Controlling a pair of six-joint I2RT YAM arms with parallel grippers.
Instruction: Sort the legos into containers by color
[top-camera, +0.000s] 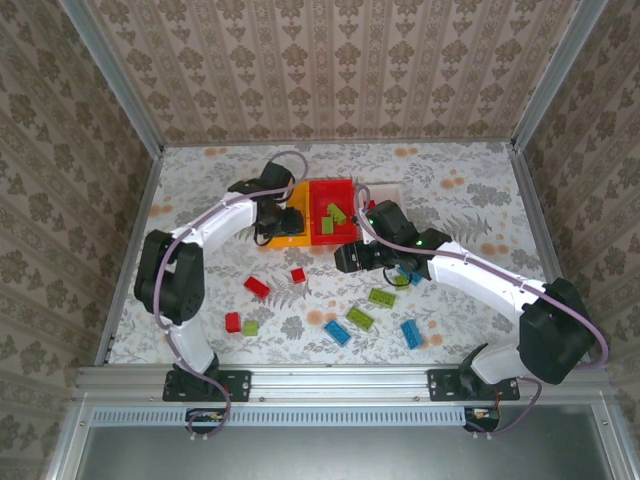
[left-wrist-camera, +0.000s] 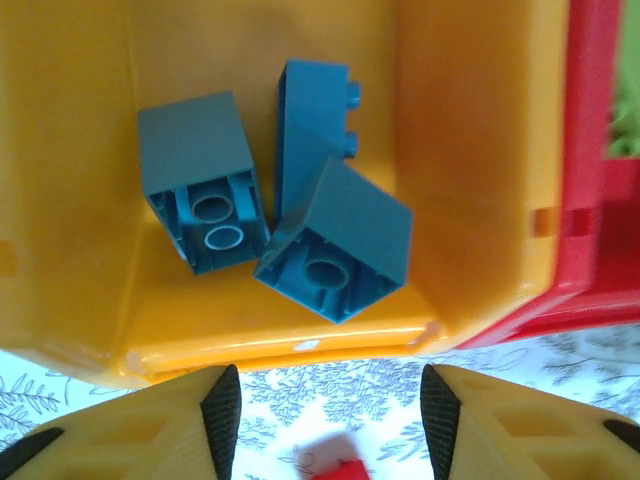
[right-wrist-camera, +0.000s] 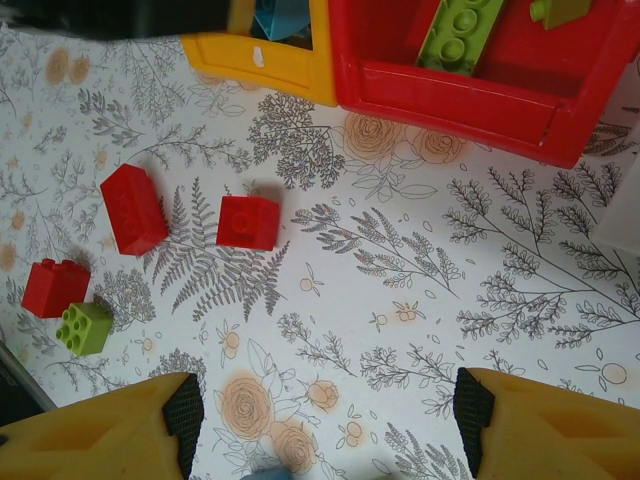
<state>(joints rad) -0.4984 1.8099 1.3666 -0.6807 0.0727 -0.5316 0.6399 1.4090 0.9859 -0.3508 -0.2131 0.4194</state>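
Three blue legos (left-wrist-camera: 290, 215) lie in the yellow-orange container (left-wrist-camera: 470, 150). My left gripper (left-wrist-camera: 330, 420) hangs open over that container's near wall with nothing between its fingers; from above it shows at the yellow-orange container (top-camera: 290, 222). The red container (top-camera: 333, 210) next to it holds green legos (right-wrist-camera: 460, 30). My right gripper (right-wrist-camera: 325, 420) is open over bare table in front of the red container (right-wrist-camera: 480, 85). Red legos (right-wrist-camera: 133, 208) (right-wrist-camera: 248, 221) (right-wrist-camera: 55, 287) and a green lego (right-wrist-camera: 85, 328) lie to its left. A white container (top-camera: 388, 188) stands behind the right arm.
More loose legos lie near the front of the table: blue ones (top-camera: 337, 332) (top-camera: 411, 333) and green ones (top-camera: 360, 319) (top-camera: 381, 296). A red lego (left-wrist-camera: 340, 468) sits on the table in front of the yellow-orange container. Patterned walls enclose the table.
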